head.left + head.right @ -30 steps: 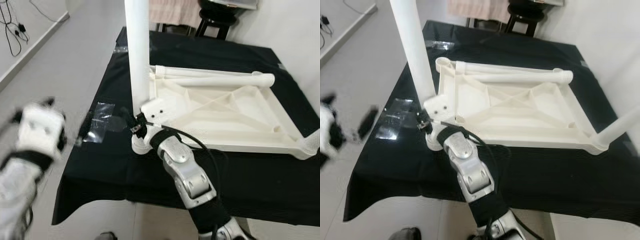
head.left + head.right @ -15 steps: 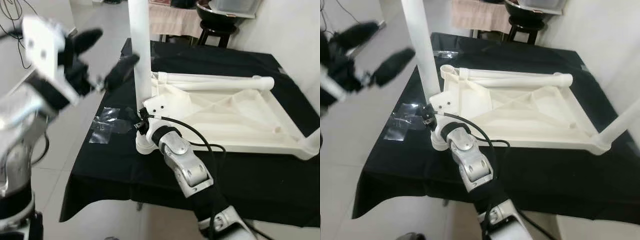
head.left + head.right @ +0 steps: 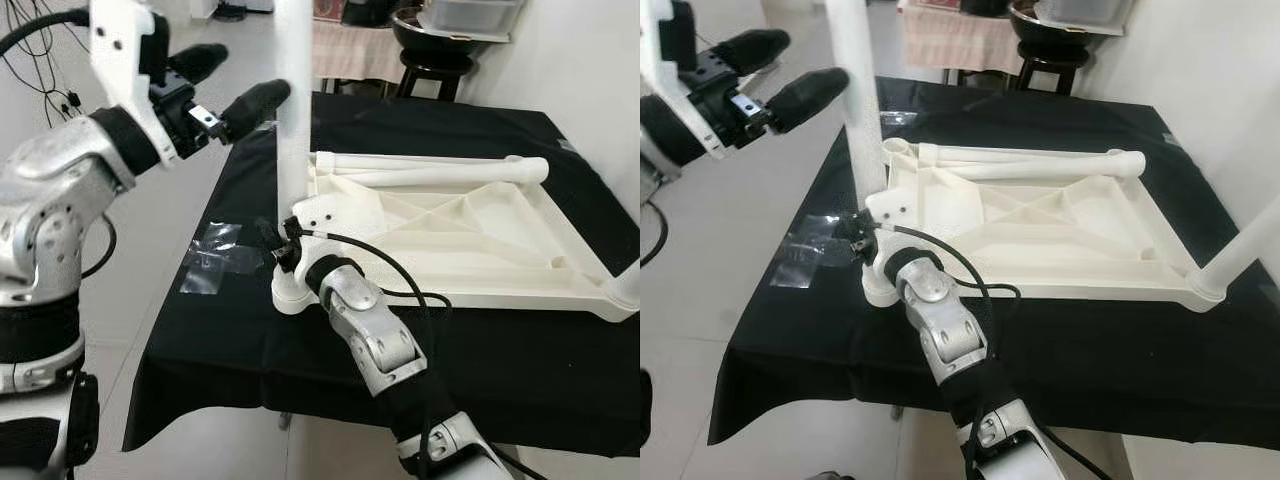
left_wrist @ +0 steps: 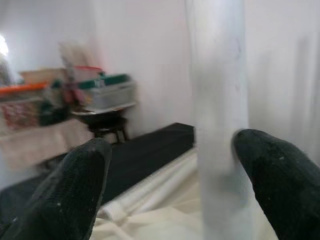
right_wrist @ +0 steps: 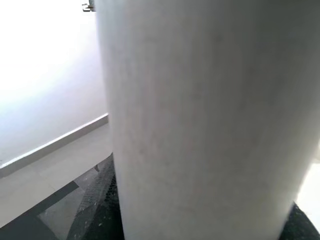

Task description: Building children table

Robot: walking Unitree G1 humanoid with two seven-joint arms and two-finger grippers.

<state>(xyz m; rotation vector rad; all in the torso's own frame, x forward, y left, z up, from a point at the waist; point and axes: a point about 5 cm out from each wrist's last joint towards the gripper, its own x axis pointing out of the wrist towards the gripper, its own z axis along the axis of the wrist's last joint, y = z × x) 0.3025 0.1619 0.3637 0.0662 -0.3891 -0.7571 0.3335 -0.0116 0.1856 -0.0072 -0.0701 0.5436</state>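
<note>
While right end effector (image 3: 283,243) clamps leg (image 3: 291,110) base at frame (image 3: 470,235) 9 o'clock corner, we bring spread left end effector (image 3: 232,88) squarely around shaft, close gently, keep leg vertical.

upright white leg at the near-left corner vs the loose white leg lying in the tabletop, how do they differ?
The upright white plastic leg stands in the corner socket; the loose white plastic leg lies flat along the far rim. The right claw is at the upright one's base; nothing touches the loose one. Both are plain white tubes.
</note>
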